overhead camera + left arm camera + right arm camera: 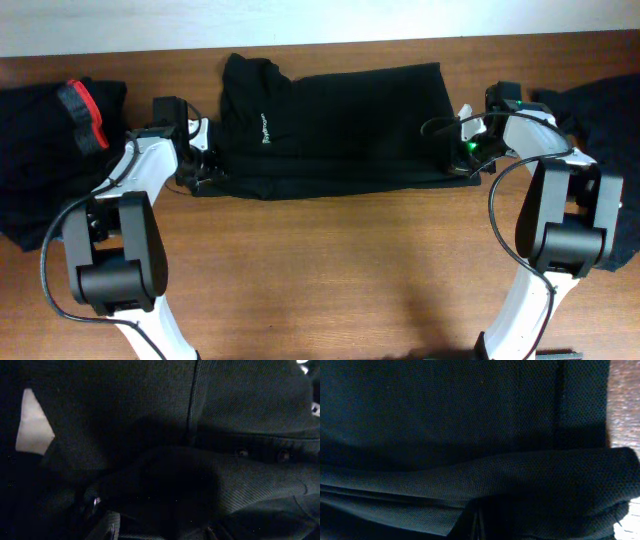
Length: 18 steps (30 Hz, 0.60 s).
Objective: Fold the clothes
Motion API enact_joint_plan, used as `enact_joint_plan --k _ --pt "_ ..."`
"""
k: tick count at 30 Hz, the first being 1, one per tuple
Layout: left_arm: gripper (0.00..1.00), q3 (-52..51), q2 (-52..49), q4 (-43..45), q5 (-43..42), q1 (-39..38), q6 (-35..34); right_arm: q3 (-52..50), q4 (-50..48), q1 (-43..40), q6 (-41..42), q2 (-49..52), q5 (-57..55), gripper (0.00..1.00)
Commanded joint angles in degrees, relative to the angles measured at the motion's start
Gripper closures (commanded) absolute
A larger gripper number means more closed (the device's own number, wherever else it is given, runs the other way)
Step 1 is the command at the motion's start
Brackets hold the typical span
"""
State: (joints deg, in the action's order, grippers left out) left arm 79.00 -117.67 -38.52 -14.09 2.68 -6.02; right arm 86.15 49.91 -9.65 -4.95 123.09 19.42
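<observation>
The black shirt point(340, 125) lies across the table point(330, 270), with the left gripper point(205, 165) at its left edge and the right gripper point(462, 150) at its right. Cloth fills both wrist views, with the right gripper shut, but I cannot tell whether the left one is clamped.

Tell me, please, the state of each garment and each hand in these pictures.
middle shirt: lying flat, partly folded, logo showing.
left pile: crumpled, red band on top.
right garment: bunched, partly out of view.
left hand: at the middle shirt's left edge; cannot tell whether it is clamped.
right hand: at its right edge; shut.
</observation>
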Motion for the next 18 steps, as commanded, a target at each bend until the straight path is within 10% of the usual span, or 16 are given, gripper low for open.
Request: enact_joint_plan --k 1,18 --pt "0.47 -3.21 -5.01 -6.03 10.47 3.02 0.09 -1.97 3.91 0.22 -0.61 4.70 -5.11 0.95" --pt "0.55 -3.15 -4.98 -26.40 11.30 3.10 0.35 -1.92 21.22 0.22 -0.59 4.68 -10.21 0.95"
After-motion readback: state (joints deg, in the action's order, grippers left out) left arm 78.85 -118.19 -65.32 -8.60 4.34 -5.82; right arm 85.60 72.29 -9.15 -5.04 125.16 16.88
